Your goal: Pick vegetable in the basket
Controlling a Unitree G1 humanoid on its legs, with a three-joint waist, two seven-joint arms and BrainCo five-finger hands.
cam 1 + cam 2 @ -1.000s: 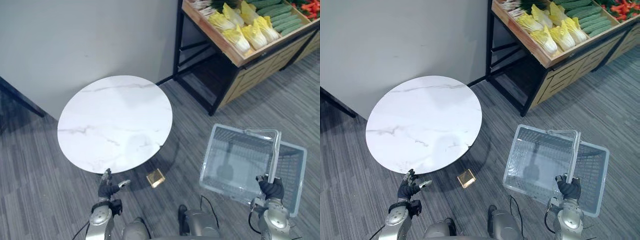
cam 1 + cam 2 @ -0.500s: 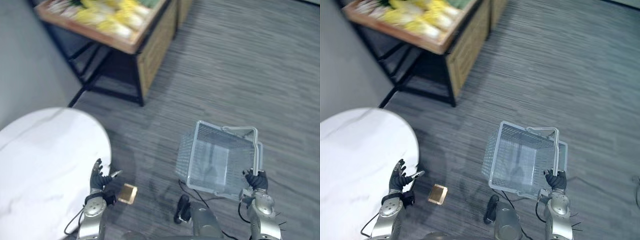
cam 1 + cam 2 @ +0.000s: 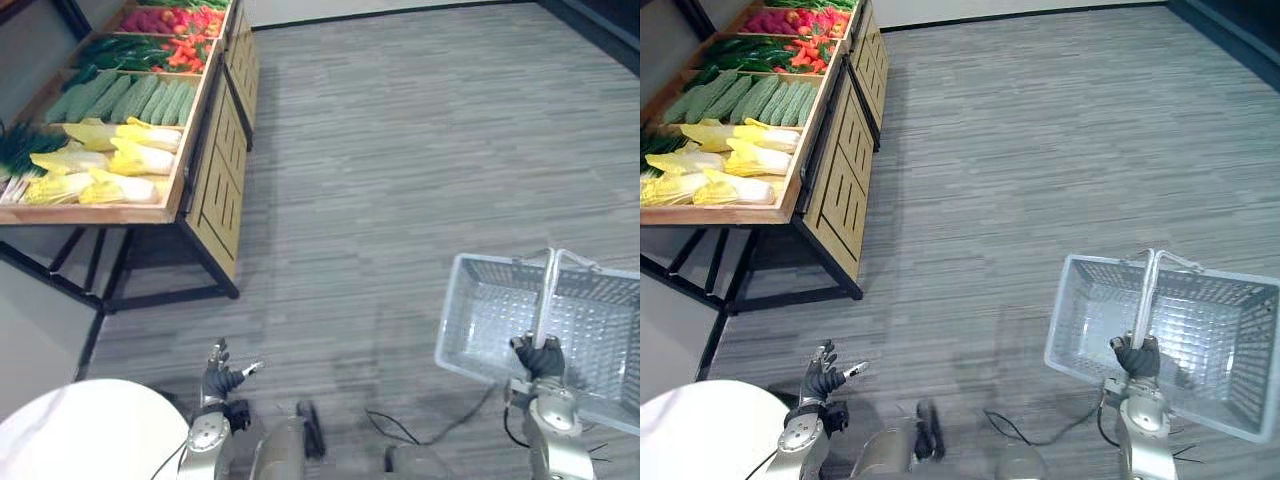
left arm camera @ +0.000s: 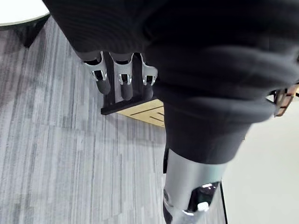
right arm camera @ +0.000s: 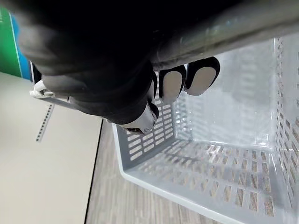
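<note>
Right fingers [image 5: 170, 84] curled tight round the handle [image 3: 545, 295]; right hand [image 3: 540, 357] carries the grey mesh basket [image 3: 480, 320], whose tub spreads out under the fingertips. Left fingers [image 4: 124, 81] straight and loose, gripping nothing; left hand [image 3: 222, 375] near the white round table [image 3: 60, 430]. Vegetables lie well apart from both hands, far out past the left fingertips, on the wooden stand [image 3: 200, 150]: yellow cabbages [image 3: 115, 160], cucumbers [image 3: 110, 97].

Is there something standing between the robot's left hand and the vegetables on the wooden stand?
Nothing visible does. Bare floor lies between the open left hand and the stand with the vegetables. The round table is beside the hand, not between. The right hand holds the basket on the other side.
</note>
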